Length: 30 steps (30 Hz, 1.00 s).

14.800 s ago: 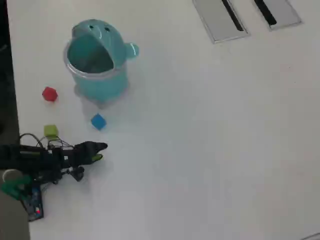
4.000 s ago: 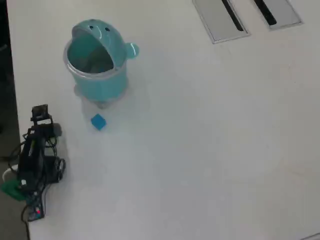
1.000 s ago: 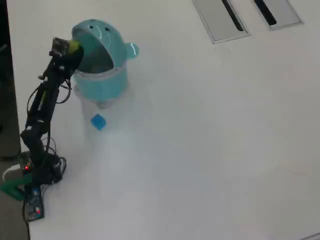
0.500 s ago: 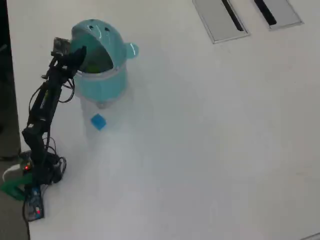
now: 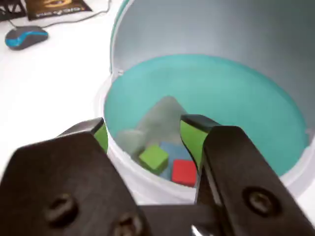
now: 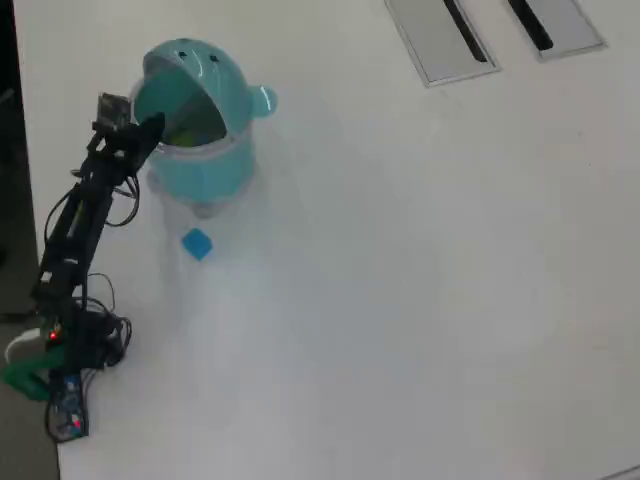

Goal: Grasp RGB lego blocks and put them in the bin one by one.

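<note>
**Gripper over bin, two blocks deposited**

Gripper [image 5: 147, 142] jaws stand apart and empty above the bin [image 5: 256, 123]. Inside the bin lie the green block [image 5: 153, 158] and red block [image 5: 184, 172]. Outside, just beside the bin, the blue block [image 6: 197, 244] remains to be collected.

1. The bin [image 6: 200, 165] stands with its domed lid [image 6: 190, 65] flipped back, so its mouth is open from above; the gripper [image 5: 147, 135] hangs over the rim with jaws apart.
2. Inside, the green block [image 5: 153, 158] and red block [image 5: 184, 172] lie on the floor, slightly apart.
3. A blue block [image 6: 197, 244] lies on the table [image 6: 420, 300] near the bin's base.
4. Two grey panels [image 6: 440, 40] sit well apart from the bin; between is bare table.
</note>
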### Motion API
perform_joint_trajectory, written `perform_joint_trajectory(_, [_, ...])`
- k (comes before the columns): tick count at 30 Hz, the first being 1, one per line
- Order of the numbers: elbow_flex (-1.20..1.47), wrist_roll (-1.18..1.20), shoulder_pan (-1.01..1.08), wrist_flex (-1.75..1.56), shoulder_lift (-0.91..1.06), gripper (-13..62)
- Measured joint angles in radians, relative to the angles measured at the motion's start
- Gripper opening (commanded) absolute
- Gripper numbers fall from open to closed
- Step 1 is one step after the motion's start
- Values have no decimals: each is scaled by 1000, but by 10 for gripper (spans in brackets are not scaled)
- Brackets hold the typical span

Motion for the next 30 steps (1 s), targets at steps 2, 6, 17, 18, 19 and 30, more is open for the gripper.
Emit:
perform_joint_trajectory(2, [41, -6, 0, 0, 46, 270])
perform_joint_trajectory(6, [132, -75, 11, 5, 135, 270])
perform_joint_trajectory(17, [433, -209, 83, 75, 391, 271])
perform_joint_trajectory(18, [456, -221, 92, 80, 411, 271])
perform_joint_trajectory(19, [474, -235, 101, 91, 430, 271])
perform_joint_trajectory(30, [672, -261, 137, 127, 502, 287])
